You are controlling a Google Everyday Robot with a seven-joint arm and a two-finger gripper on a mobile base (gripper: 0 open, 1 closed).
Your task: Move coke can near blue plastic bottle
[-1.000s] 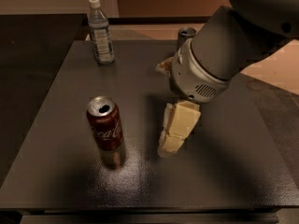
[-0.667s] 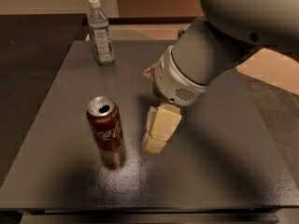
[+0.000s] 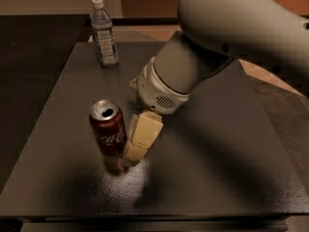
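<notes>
The coke can (image 3: 107, 129), red with white script and an opened silver top, stands upright on the dark table (image 3: 217, 168), left of centre and toward the front. The blue plastic bottle (image 3: 104, 33), clear with a white cap and a pale label, stands upright near the table's far left corner. My gripper (image 3: 129, 157) hangs from the big grey arm (image 3: 193, 66), low over the table. It is right beside the can's right side, and I cannot see whether it touches the can.
The table's front edge (image 3: 154, 216) runs close below the can, and its left edge (image 3: 43, 115) slants beside it. A darker surface (image 3: 34, 47) lies at the left. The arm covers the table's far right part.
My gripper has moved left and slightly forward, from a gap to the can's right to right beside it. The can and the bottle have not moved.
</notes>
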